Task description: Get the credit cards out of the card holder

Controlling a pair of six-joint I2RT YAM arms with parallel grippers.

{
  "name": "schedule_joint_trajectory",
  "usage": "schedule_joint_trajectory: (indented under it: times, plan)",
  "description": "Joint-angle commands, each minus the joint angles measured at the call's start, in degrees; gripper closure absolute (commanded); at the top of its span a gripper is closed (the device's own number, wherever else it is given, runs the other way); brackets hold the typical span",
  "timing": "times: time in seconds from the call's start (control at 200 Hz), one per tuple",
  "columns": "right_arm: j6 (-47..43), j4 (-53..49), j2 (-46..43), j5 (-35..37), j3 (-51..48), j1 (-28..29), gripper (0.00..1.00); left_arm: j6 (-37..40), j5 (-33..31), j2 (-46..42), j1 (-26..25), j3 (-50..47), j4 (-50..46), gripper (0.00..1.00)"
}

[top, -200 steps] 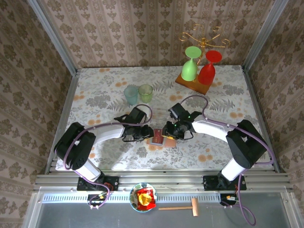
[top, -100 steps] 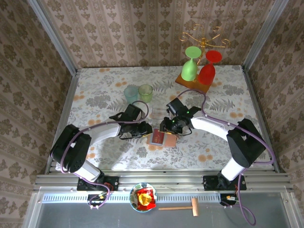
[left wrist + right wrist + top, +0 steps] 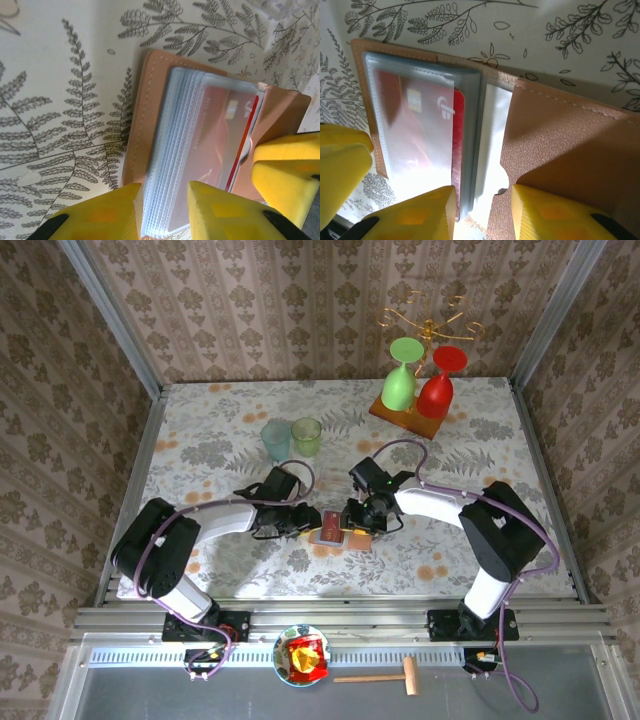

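Note:
The tan leather card holder (image 3: 352,538) lies open on the table between my two grippers. Its clear sleeves hold a red credit card (image 3: 329,528). In the left wrist view my left gripper (image 3: 164,200) stands astride the near edge of the sleeve stack. One fingertip is over the leather cover (image 3: 142,115), the other over the sleeved credit card (image 3: 220,130). My right gripper's finger (image 3: 287,175) shows at the right. My right gripper (image 3: 482,200) is open over the card's bare red edge (image 3: 460,115) and the leather flap (image 3: 560,135). In the top view my left gripper (image 3: 298,523) and right gripper (image 3: 357,523) flank the holder.
A teal cup (image 3: 275,438) and a green cup (image 3: 307,435) stand behind the left arm. At the back right, a wooden board (image 3: 405,418) carries a green goblet (image 3: 400,380) and a red goblet (image 3: 438,390). A snack bowl (image 3: 302,655) and a mallet (image 3: 385,676) lie below the front rail.
Both grippers drew back a little from the card holder half a second ago, then came forward and slightly farther apart over it. The card holder has stayed in place.

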Motion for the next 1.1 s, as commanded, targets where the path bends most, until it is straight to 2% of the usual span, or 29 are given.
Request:
schedule_joint_trajectory:
  times: [0.0, 0.335, 0.555, 0.855, 1.095]
  plan:
    - [-2.3, 1.0, 1.1, 1.4, 0.5, -0.3, 0.65, -2.7, 1.1, -0.8, -0.4, -2.1, 3.2, 0.7]
    - [-5.0, 0.5, 1.3, 1.3, 2.3, -0.8, 0.66, -5.1, -0.3, -3.7, -1.4, -4.6, 5.1, 0.7]
    - [-3.4, 0.7, -1.8, -0.4, 1.5, -0.8, 0.66, -4.1, -0.5, -4.7, -1.4, -1.5, 2.9, 0.7]
    - [4.1, 8.4, -3.0, -7.6, -1.7, -0.8, 0.66, -2.7, 0.7, -2.0, -1.5, 2.5, 1.5, 0.8]
    - [4.9, 10.0, -1.2, -8.0, -2.3, -0.8, 0.66, -2.8, 2.2, 1.1, -1.6, 2.6, 2.7, 0.86]
